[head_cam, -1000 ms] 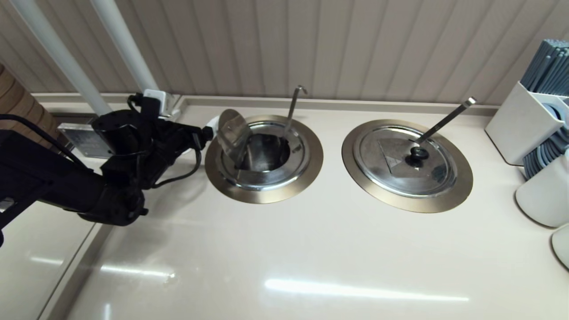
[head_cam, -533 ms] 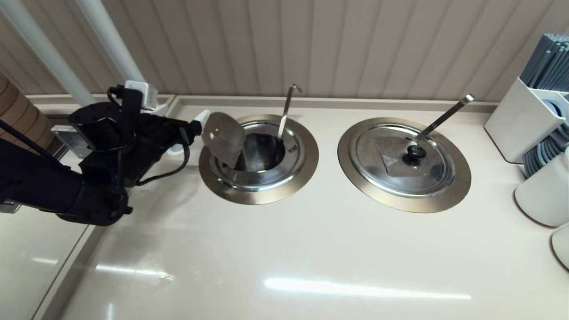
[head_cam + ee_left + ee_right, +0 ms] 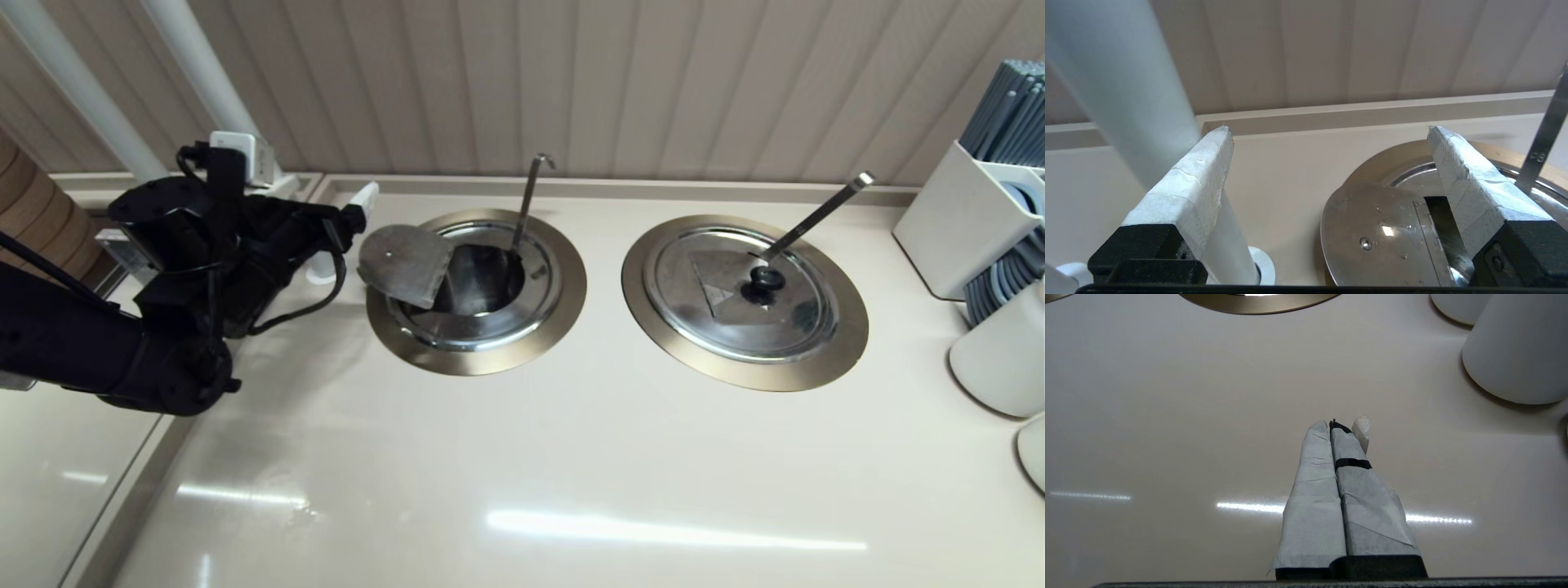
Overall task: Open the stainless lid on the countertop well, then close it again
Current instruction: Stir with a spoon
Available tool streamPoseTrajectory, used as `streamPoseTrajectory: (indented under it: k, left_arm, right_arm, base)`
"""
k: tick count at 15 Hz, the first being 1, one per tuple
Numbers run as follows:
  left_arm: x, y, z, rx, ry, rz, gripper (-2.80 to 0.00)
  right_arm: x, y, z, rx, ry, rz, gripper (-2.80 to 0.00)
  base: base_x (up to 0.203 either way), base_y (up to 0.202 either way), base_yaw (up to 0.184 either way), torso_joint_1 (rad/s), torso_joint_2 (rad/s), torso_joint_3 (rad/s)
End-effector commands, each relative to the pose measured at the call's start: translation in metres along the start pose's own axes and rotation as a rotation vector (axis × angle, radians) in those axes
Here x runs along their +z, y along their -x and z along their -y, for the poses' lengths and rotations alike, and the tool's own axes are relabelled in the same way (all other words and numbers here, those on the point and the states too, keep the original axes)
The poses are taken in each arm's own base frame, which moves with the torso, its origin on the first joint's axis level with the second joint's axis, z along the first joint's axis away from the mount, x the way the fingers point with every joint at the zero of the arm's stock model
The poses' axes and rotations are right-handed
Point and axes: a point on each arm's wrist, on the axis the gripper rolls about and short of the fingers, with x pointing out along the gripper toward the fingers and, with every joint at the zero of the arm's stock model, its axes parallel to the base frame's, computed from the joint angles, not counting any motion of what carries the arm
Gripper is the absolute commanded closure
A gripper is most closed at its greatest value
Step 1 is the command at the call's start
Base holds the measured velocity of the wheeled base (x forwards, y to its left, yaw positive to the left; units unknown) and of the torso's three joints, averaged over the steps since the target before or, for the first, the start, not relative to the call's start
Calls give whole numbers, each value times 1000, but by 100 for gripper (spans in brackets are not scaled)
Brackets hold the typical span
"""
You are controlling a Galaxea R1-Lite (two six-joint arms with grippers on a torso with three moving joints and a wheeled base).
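Observation:
The stainless lid (image 3: 404, 265) (image 3: 1380, 241) lies flipped back, underside up, over the left side of the countertop well (image 3: 490, 359). Its knob is hidden beneath it. The dark basin (image 3: 482, 282) is exposed, and the thin hook-ended ladle handle (image 3: 526, 200) (image 3: 1545, 139) stands in it. My left gripper (image 3: 359, 216) (image 3: 1328, 128) hovers just left of the lid, open, with nothing between its fingers. My right gripper (image 3: 1337, 424) is shut on nothing, low over bare counter, out of the head view.
A second well on the right keeps its lid (image 3: 739, 306) on, with a black knob (image 3: 767, 282) and a flat ladle handle (image 3: 820, 216). White holders (image 3: 963, 224) and a white cup (image 3: 1000, 351) stand at the right edge. A white pole (image 3: 196, 73) rises behind my left arm.
The lid has swung from nearly upright down to lying flat back over the well's left rim. My left arm has risen, away from it.

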Motion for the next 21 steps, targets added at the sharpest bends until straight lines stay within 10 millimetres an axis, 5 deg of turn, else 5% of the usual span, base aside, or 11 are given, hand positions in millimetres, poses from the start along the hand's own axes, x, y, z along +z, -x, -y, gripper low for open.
streamPoseTrajectory:
  k: [1,6,10,21]
  left_arm:
    - [-12,2,17,-56,22,-41,-280]
    - [-15,8,65,-158,64,-62,-280]
    - [-9,34,96,-249,131,-107,-280]
    - [11,107,71,-111,92,-295,-280]
  right_arm:
    - [0,0,0,0,0,-2,0]
    - [0,0,0,0,0,-2,0]
    - [0,0,0,0,0,-2,0]
    - [0,0,0,0,0,-2,0]
  base:
    - [0,0,0,0,0,0]
    - [0,0,0,0,0,0]
    - [0,0,0,0,0,0]
    - [0,0,0,0,0,0]
